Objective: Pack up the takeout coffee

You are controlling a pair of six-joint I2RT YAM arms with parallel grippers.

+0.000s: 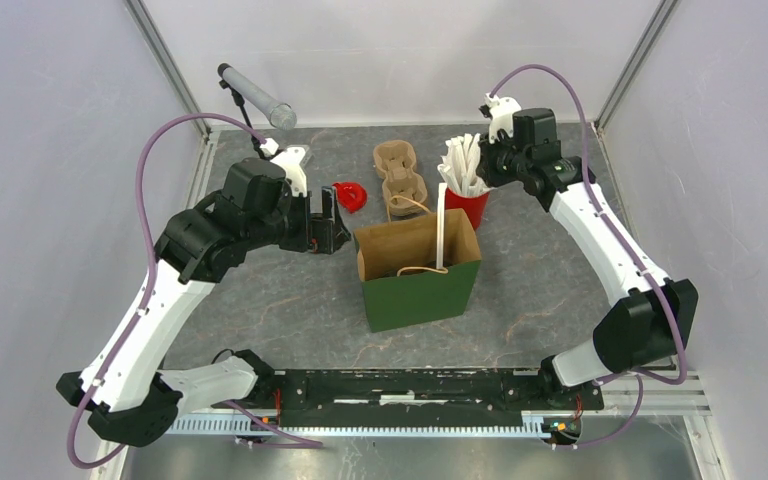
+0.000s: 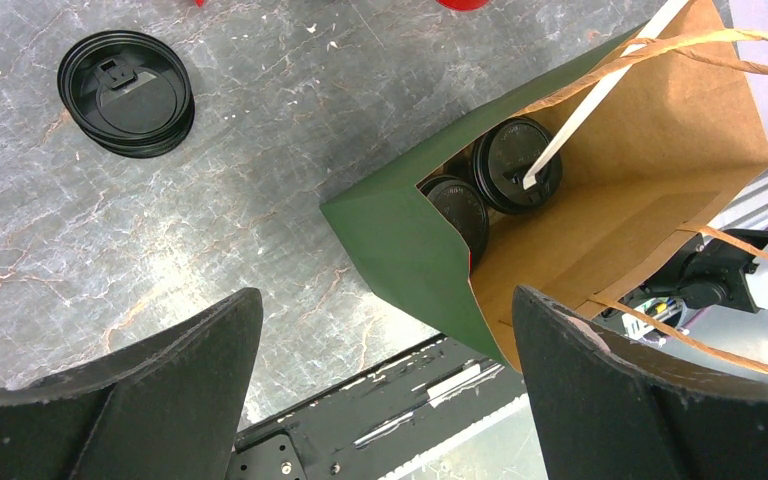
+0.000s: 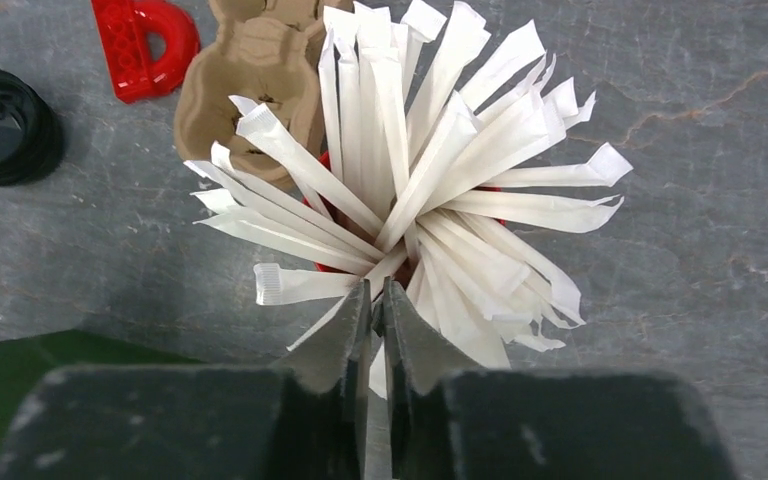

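Green bag (image 1: 420, 295) holds two lidded cups (image 2: 516, 165) and one straw (image 1: 441, 228); behind it right gripper (image 3: 378, 330) pinches another wrapped straw (image 3: 378, 372) (not yet lifted from red cup (image 1: 468, 208)); left gripper (image 2: 385, 300) gapes empty.

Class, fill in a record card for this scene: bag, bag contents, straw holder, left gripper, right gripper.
bag: green paper bag, upright, mouth open
bag contents: two lidded cups; one loose straw standing against them
straw holder: red cup packed with wrapped straws
left gripper: open, empty, beside the bag
right gripper: closed on one wrapped straw at the red cup
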